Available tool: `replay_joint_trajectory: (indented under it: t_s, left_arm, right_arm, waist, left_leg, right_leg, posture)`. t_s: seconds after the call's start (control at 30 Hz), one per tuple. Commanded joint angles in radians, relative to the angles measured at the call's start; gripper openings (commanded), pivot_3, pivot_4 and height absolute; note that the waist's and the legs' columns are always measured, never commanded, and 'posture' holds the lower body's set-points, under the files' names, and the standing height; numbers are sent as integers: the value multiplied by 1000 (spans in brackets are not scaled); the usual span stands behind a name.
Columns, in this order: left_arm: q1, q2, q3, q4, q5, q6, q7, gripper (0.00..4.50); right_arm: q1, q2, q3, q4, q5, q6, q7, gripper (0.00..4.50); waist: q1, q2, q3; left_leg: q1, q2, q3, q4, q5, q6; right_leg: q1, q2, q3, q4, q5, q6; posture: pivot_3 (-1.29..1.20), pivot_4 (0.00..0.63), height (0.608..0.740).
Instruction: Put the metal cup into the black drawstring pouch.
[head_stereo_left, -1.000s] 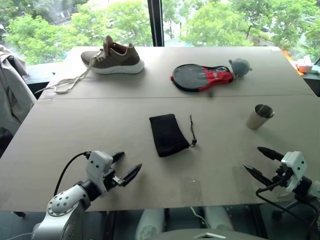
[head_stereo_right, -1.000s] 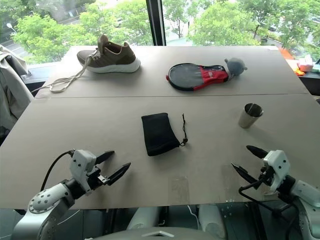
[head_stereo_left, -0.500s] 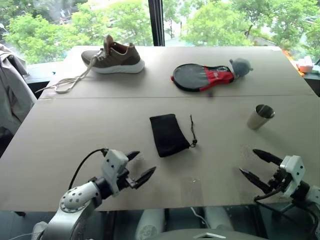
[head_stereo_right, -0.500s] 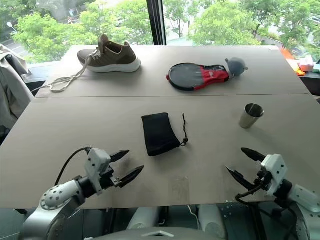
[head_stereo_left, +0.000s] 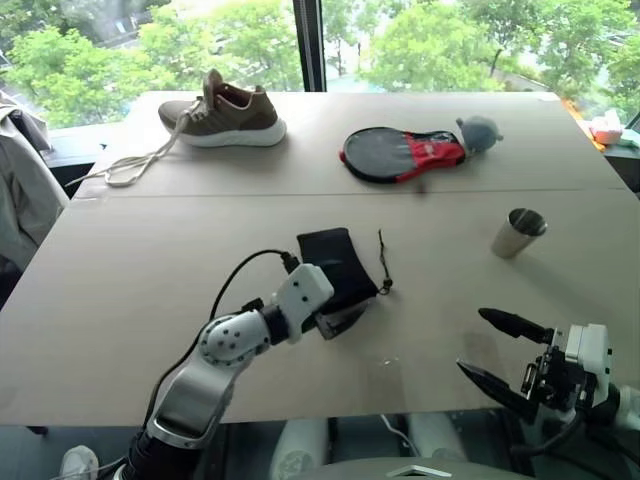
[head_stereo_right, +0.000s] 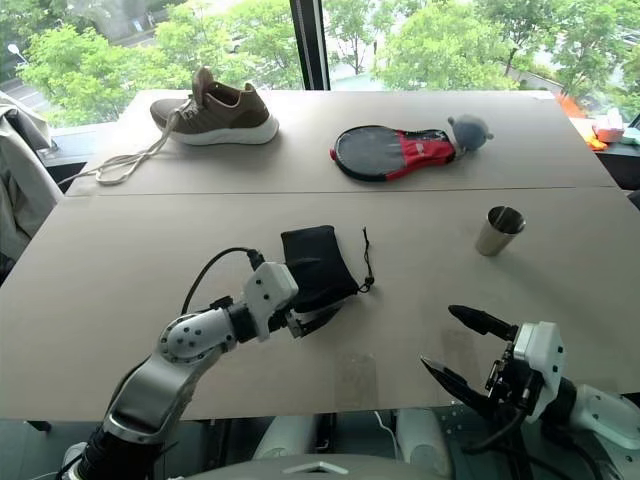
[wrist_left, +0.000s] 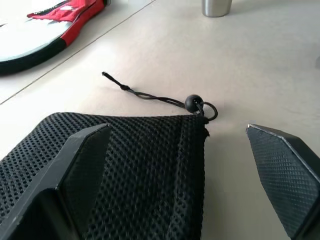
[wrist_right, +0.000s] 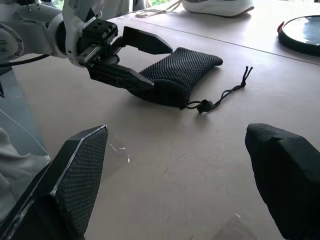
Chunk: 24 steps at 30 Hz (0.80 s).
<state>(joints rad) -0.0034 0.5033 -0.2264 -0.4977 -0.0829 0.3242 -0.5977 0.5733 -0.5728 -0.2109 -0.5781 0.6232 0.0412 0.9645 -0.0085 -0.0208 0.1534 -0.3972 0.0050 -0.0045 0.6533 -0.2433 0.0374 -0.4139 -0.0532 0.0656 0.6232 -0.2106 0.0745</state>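
Observation:
The black drawstring pouch (head_stereo_left: 340, 262) lies flat mid-table, its cord (wrist_left: 150, 95) trailing toward the right. My left gripper (head_stereo_left: 338, 306) is open at the pouch's near end, with one finger (wrist_left: 75, 165) over the mesh fabric and the other (wrist_left: 285, 170) above bare table beside the corded corner. The metal cup (head_stereo_left: 518, 233) stands upright at the right, well away from both grippers. By the table's near right edge my right gripper (head_stereo_left: 472, 342) hangs open and empty, pointing left toward the pouch (wrist_right: 185, 70).
A brown shoe (head_stereo_left: 225, 112) with loose laces sits at the far left, and a black-and-red paddle cover (head_stereo_left: 400, 155) with a grey plush ball (head_stereo_left: 478, 130) at the far middle. A jacket (head_stereo_left: 20, 190) hangs off the left side. A seam crosses the table (head_stereo_left: 150, 260).
My left arm swung right and forward from the near left edge to the pouch's near end. My right gripper drew back toward the near edge and shifted left. Both stayed open.

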Motion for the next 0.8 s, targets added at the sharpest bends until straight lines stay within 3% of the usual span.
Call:
replay_joint_trajectory:
  t_s: [0.03, 0.67, 0.8]
  left_arm:
    - [-7, -4, 3, -5, 58, -2, 49, 4500]
    - [29, -13, 15, 73, 296, -149, 210, 4500]
    - [25, -9, 10, 118, 338, -152, 226, 2849]
  right_arm:
    - [10, 10, -12, -35, 2, -13, -12, 4447]
    - [-24, 29, -21, 25, -27, -49, -3, 4447]
    - [-40, 26, -16, 36, -29, -49, 1, 4500]
  waist:
    - [0, 0, 0]
    - [6, 0, 0]
    - [6, 0, 0]
  left_leg:
    - [0, 0, 0, 0, 0, 0]
    - [0, 0, 0, 0, 0, 0]
    - [0, 0, 0, 0, 0, 0]
  right_leg:
    - [0, 0, 0, 0, 0, 0]
    - [0, -1, 0, 0, 0, 0]
    - [0, -1, 0, 0, 0, 0]
  posture:
    - [0, 150, 740]
    - [0, 150, 740]
    - [0, 150, 740]
